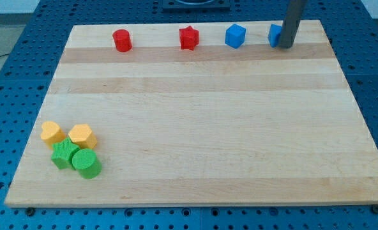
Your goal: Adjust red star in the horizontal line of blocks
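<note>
Camera view shows the red star in the far row on the table, between the red cylinder on its left and a blue cube on its right. My tip sits far right, touching a second blue block that the rod partly hides. Sweeping straight left from here would likely plough both blue blocks out of line before reaching the star. The rod stands nearly upright, entering from the far edge. It has no grasping tool, so nothing opens or clamps.
</note>
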Controlling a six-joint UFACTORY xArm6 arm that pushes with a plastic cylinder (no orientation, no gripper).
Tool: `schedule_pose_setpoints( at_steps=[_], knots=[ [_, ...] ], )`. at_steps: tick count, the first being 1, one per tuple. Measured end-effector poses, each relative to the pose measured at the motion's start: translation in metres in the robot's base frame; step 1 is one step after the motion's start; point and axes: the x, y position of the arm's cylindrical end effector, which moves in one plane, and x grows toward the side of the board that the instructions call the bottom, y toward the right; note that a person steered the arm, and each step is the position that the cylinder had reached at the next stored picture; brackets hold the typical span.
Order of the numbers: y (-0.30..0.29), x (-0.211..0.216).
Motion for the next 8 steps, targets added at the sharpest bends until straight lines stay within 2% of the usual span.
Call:
schedule_pose_setpoints(
  at_steps=[1, 2, 3, 4, 5, 6, 7, 8],
  knots=[
    [-0.008, 0.000],
    [-0.020, 0.086],
    [-0.091, 0.176],
    [-0.112, 0.195],
    [-0.112, 0.194],
    [-0.112, 0.130],
    [-0.143, 0.040],
    [-0.221, -0.002]
  ],
)
